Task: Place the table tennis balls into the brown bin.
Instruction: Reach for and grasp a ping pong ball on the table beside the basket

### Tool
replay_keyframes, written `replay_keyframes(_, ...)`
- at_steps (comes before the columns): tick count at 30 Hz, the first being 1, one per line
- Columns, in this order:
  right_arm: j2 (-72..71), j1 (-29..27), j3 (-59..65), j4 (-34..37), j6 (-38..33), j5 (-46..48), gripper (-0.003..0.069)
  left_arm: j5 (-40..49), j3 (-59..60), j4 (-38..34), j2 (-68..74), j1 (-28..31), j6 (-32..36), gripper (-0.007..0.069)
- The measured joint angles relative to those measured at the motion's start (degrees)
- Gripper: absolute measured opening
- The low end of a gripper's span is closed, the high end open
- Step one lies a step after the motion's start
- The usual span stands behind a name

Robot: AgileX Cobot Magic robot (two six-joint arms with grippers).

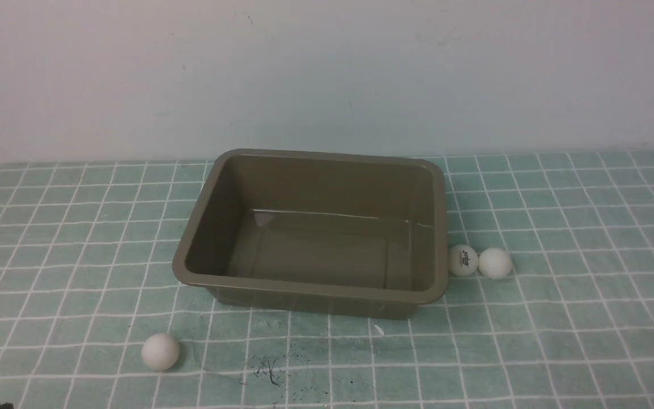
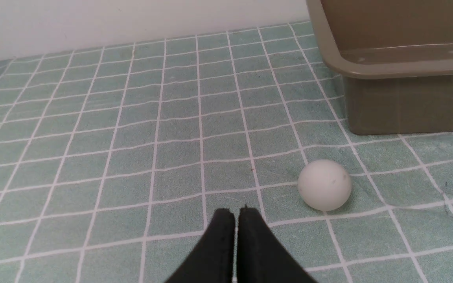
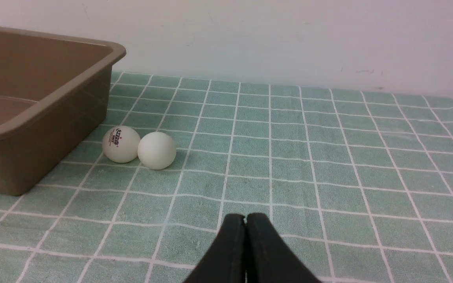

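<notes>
Black rubbery pads meet tip to tip on the left gripper, closed on nothing and hanging low over the green checked cloth. The right gripper looks the same, pressed shut and empty. Just past the left one sits the lone ball, near the brown bin but apart from its front left corner. Out from the right gripper lie the logo ball and the plain ball, touching each other, with the logo ball just beside the bin's right wall. All three balls are on the cloth and the bin holds none. My worry is how light and round they are. A jaw that comes down shut, or opens late, would likely nudge a ball and send it rolling. On the right, pinching one of the pair could knock its neighbour away, and the bin wall crowds any finger reaching round the logo ball. An off-centre squeeze might squirt a ball out. Only the front view shows the bin's bare floor and all three balls at once, though I can make out no gripper tips there. The wrist views alone show the shut jaws, and the right one makes the contact between the two balls plain.
</notes>
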Motion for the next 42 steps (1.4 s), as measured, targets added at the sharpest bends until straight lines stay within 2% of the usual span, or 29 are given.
replay_keyframes(28,0.0,0.0,0.0,0.0,0.0,0.0,-0.0015,-0.78,0.0,-0.85,0.0,0.0,-0.77,-0.0005)
replay_keyframes(31,0.0,0.0,0.0,0.0,0.0,0.0,-0.0015,-9.4,0.12,-8.46,0.0,0.0,-4.74,-0.0005)
replay_keyframes(32,0.0,0.0,0.0,0.0,0.0,0.0,-0.0015,-10.07,0.12,-8.95,0.0,0.0,-4.92,-0.0005)
replay_keyframes(34,0.0,0.0,0.0,0.0,0.0,0.0,-0.0015,-19.9,0.12,-14.07,0.0,0.0,-6.09,-0.0005)
replay_keyframes(35,0.0,0.0,0.0,0.0,0.0,0.0,-0.0015,-21.91,0.12,-14.91,0.0,0.0,-6.35,-0.0005)
replay_keyframes(38,0.0,0.0,0.0,0.0,0.0,0.0,-0.0015,-41.34,-0.26,-20.65,0.0,0.0,-9.47,-0.0005)
replay_keyframes(41,0.0,0.0,0.0,-0.05,0.0,0.0,-0.0015,-43.62,-3.76,-21.65,0.17,0.0,-10.6,-0.0005)
replay_keyframes(42,0.0,0.0,0.0,-0.05,-0.05,0.0,-0.0015,-40.34,-9.71,-21.51,2.26,0.0,-10.65,-0.0005)
